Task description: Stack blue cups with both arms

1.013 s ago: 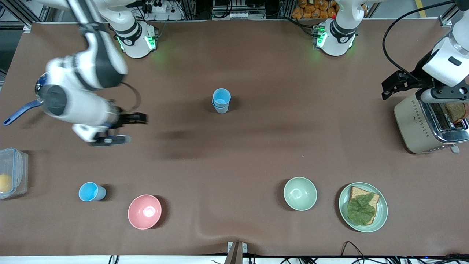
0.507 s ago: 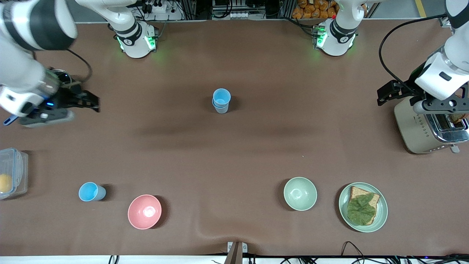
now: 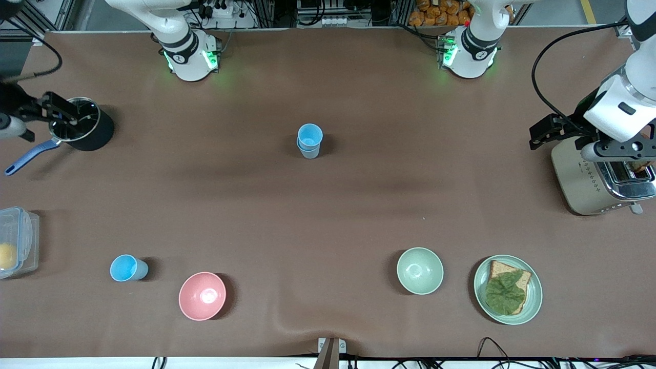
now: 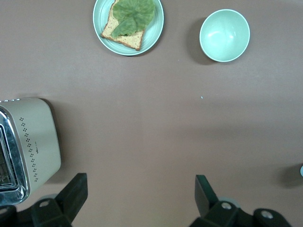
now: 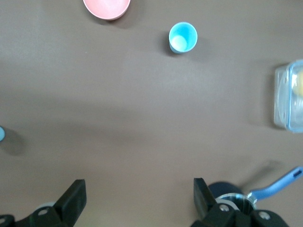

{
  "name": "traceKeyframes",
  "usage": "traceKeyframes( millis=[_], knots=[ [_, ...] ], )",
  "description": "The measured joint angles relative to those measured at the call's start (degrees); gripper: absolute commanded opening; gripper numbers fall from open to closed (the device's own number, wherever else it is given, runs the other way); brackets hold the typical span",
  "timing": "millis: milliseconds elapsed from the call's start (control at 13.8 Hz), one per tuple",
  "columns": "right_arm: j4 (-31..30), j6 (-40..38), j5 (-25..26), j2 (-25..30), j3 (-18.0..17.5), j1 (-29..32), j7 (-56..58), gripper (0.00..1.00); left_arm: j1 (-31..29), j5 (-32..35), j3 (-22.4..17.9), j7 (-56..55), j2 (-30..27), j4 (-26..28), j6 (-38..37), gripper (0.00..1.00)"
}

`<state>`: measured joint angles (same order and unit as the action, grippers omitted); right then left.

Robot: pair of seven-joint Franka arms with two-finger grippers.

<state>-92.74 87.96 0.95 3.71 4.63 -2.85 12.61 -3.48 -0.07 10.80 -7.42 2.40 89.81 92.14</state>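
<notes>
Two blue cups (image 3: 309, 141) stand nested at the table's middle, the bright sky-blue one inside the paler grey-blue one. A third bright blue cup (image 3: 125, 268) stands alone beside the pink bowl (image 3: 202, 295), toward the right arm's end; it also shows in the right wrist view (image 5: 182, 37). My right gripper (image 3: 55, 109) is open and empty over the black pot (image 3: 87, 130); its own view (image 5: 138, 187) shows bare table between the fingers. My left gripper (image 3: 539, 134) is open and empty beside the toaster (image 3: 594, 174), over bare table (image 4: 140, 184).
A pale green bowl (image 3: 419, 270) and a plate with bread and lettuce (image 3: 507, 289) sit near the front camera toward the left arm's end. A clear lidded container (image 3: 15, 241) sits at the right arm's end. The pot has a blue handle (image 3: 25, 158).
My right arm has risen and moved further out toward its own end and now hangs over the pot. The left gripper has shifted only slightly. The cups have not moved.
</notes>
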Motion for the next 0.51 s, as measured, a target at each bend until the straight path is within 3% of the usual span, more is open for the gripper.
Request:
traceKeyframes(
  millis=[507],
  knots=[
    [4.05, -3.61, -0.94, -1.64, -0.40, -0.60, -6.69, 1.00, -0.05, 0.00, -0.09, 0.00, 0.00, -1.36, 0.00, 1.00]
  ],
)
